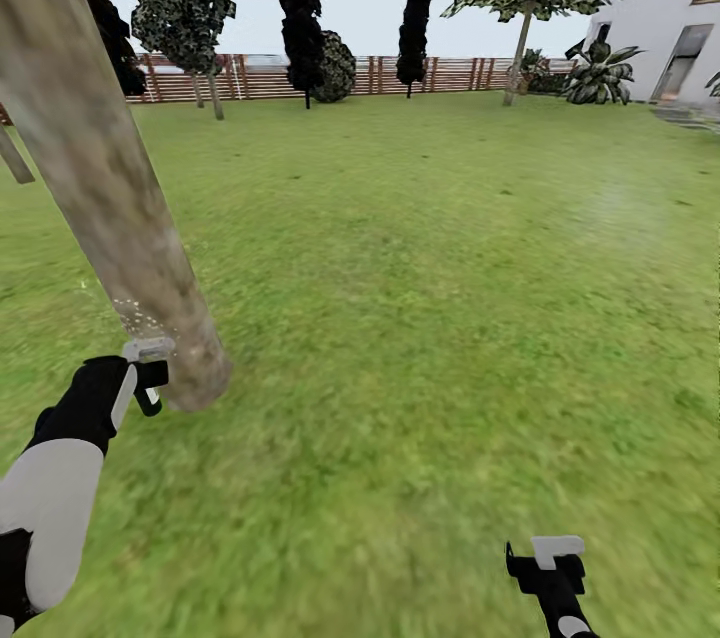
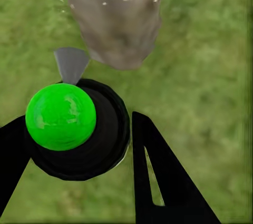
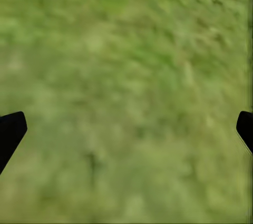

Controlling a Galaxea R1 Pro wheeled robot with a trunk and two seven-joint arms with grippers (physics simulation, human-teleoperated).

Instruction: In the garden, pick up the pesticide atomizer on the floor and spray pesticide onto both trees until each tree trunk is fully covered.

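Close by — left tool (image 2: 79, 145) grips atomizer (image 2: 71, 124), nozzle at tree trunk (image 1: 110, 188).

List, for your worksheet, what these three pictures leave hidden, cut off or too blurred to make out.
- Tree trunk: its crown is cut off by the head view's top edge.
- Atomizer: its body is hidden under its own green cap in the left wrist view, between the left gripper fingers.
- Pesticide: specks too small to judge coverage.
- Right gripper: only the fingertips show at the picture's edges.
- Grass: blurred.

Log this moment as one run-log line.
left gripper: holds atomizer | pesticide on tree trunk base | right gripper: open, over grass
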